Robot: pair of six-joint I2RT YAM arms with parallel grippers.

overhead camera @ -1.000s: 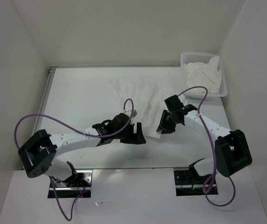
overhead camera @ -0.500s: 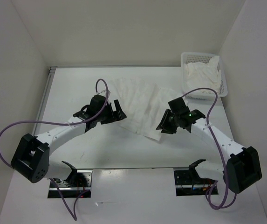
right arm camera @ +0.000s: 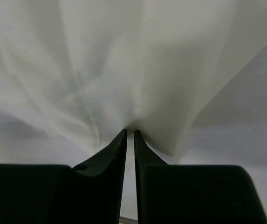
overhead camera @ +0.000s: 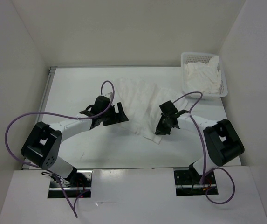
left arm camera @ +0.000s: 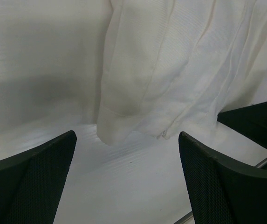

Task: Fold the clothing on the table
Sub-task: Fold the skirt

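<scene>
Between the right gripper's (right arm camera: 129,133) fingertips, a pinch of the clothing (right arm camera: 124,60) is clamped. The two fingers stand nearly together, and creases fan out from their tips. A second ago these fingers stood apart, just beside the clothing's right edge. The closure is new, and the near corner of the clothing (overhead camera: 140,100) has since been drawn slightly toward the arm bases.

Ahead of the left gripper (left arm camera: 126,140), whose fingers are spread wide and hold nothing, lies a rounded hem of the clothing (left arm camera: 170,60), near the tips but not between them. Within the same second that gripper (overhead camera: 119,113) has swung from the clothing's near edge to its left edge.

Judged from this, one side is secured and the other is lined up. A two-handed fold looks about to begin, but none is made yet. The clothing lies spread, somewhat rumpled, on the middle of the table (overhead camera: 77,88), between the two grippers.

Edges: the hem before the left gripper lies flat on the table, so a finger would likely have to slide under it.

Room: bare table extends behind and outward of the left gripper. Beyond and outward of the right gripper (overhead camera: 162,129), a basket (overhead camera: 222,88) stands well apart in the far corner. Walls close the table on three sides.
</scene>
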